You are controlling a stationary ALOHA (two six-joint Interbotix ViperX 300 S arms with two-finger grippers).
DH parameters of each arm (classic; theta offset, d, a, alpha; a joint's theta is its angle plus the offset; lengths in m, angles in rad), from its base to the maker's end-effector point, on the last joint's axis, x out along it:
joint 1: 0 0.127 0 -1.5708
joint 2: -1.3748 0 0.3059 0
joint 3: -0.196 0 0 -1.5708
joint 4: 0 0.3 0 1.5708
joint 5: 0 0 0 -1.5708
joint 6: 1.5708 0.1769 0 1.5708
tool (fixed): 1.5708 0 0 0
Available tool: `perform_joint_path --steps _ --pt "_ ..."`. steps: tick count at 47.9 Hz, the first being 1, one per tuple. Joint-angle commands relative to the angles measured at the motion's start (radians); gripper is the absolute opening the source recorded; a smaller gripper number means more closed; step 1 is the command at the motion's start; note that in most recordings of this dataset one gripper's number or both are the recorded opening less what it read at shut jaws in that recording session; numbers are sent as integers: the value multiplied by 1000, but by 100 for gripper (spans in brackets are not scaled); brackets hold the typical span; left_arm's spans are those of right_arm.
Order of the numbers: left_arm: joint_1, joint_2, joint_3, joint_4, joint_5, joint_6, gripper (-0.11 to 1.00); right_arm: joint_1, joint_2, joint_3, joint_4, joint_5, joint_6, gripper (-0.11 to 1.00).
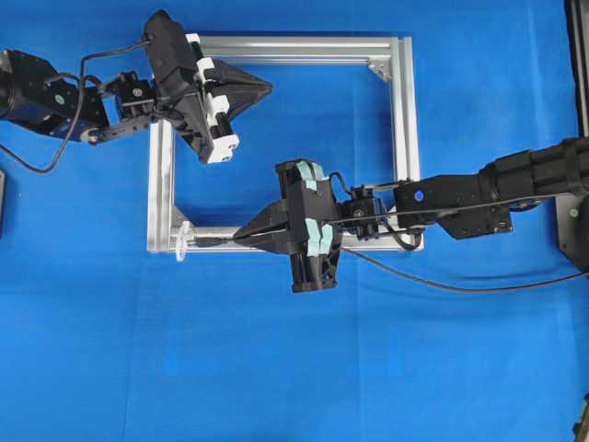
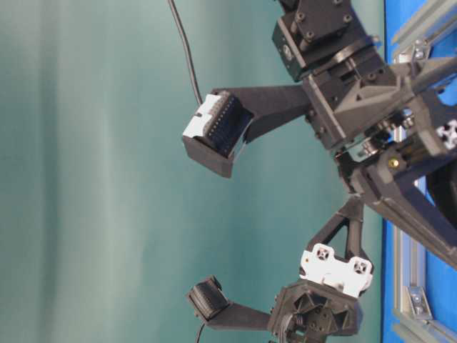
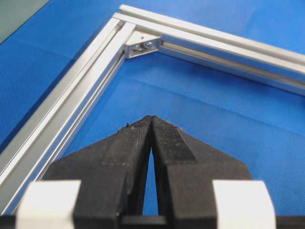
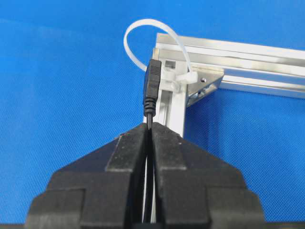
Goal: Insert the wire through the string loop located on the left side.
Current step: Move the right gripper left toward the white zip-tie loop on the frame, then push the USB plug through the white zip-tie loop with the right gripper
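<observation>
The wire (image 4: 152, 88) is pinched between the closed fingers of the right gripper (image 4: 149, 128), its dark plug sticking out ahead of the fingertips — the plug's tip sits right at the string loop (image 4: 143, 36), in front of the loop's lower edge; whether it has entered cannot be told. The loop stands out from the near left corner of the frame (image 1: 400, 110), fixed by a small white clasp. Behind the gripper the wire trails off over the blue table (image 1: 276, 368). The left gripper (image 3: 151, 121) hangs over the frame's far left corner — fingers pressed together, holding nothing. No readable writing shows anywhere.
</observation>
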Motion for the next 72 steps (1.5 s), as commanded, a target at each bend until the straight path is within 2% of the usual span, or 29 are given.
perform_joint_path --steps 1,62,72 --pt "2 -28 -11 3 -5 -2 0 2 -15 -21 0 -2 0 0" --pt "0 -28 -9 2 -5 -2 0 2 -14 -23 2 3 3 0" --pt "2 -28 -11 5 -5 -2 0 2 0 -51 2 8 3 0"
